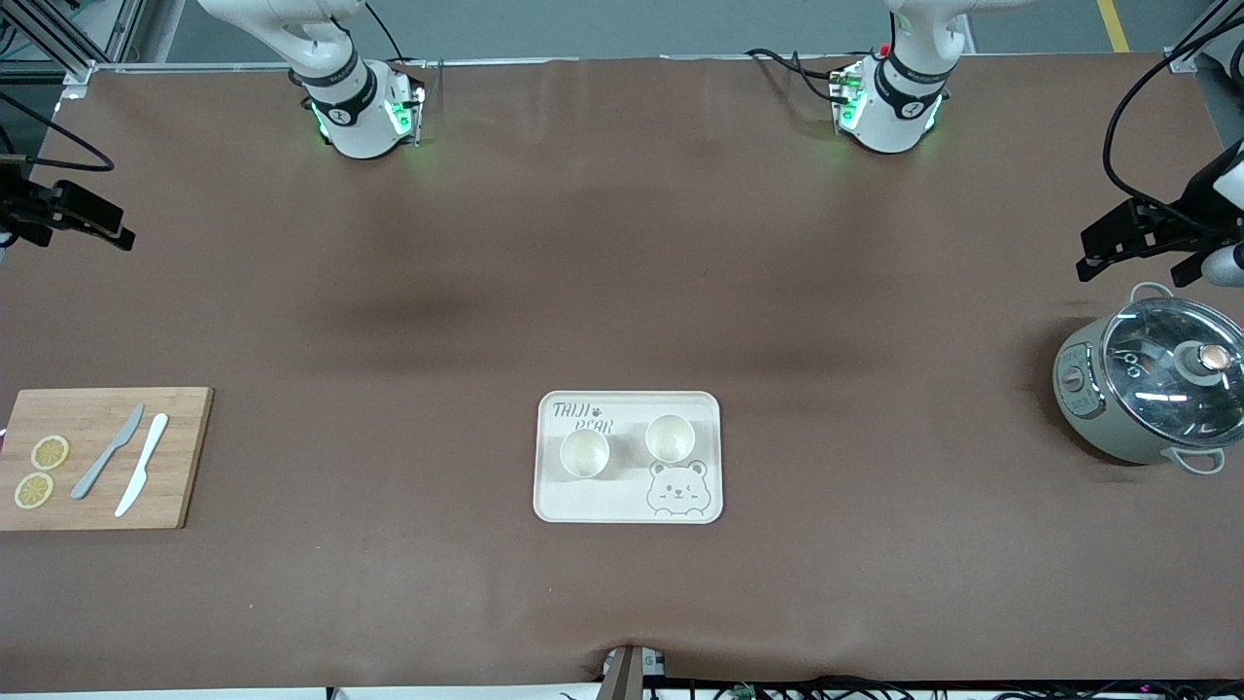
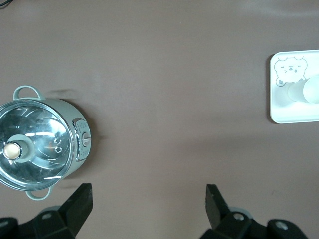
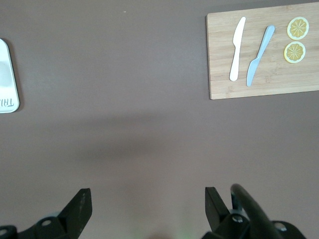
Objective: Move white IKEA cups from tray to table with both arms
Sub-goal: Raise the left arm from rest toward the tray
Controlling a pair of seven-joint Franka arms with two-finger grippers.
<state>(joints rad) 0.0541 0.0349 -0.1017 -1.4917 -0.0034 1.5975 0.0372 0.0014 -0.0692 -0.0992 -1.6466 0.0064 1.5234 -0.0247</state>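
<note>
Bear tray (image 1: 628,506) near the table's middle carries both white IKEA cups (image 1: 585,453) (image 1: 670,437) upright, mouths up, side by side | left gripper (image 2: 148,201) released, fingers spread, over bare brown table (image 1: 622,243) beside the pot (image 1: 1152,384) | right gripper (image 3: 147,201) released, over table near the cutting board (image 1: 97,457), waiting.

On the bench: 2 white cups (image 1: 585,453) (image 1: 669,437), 1 bear tray (image 1: 628,506), 1 wooden cutting board (image 1: 97,413), 2 knives — 1 grey (image 1: 107,452), 1 white (image 1: 142,464) — 2 lemon slices (image 1: 50,452) (image 1: 33,490), and 1 grey-green pot (image 1: 1147,389) with 1 glass lid (image 1: 1171,369).
</note>
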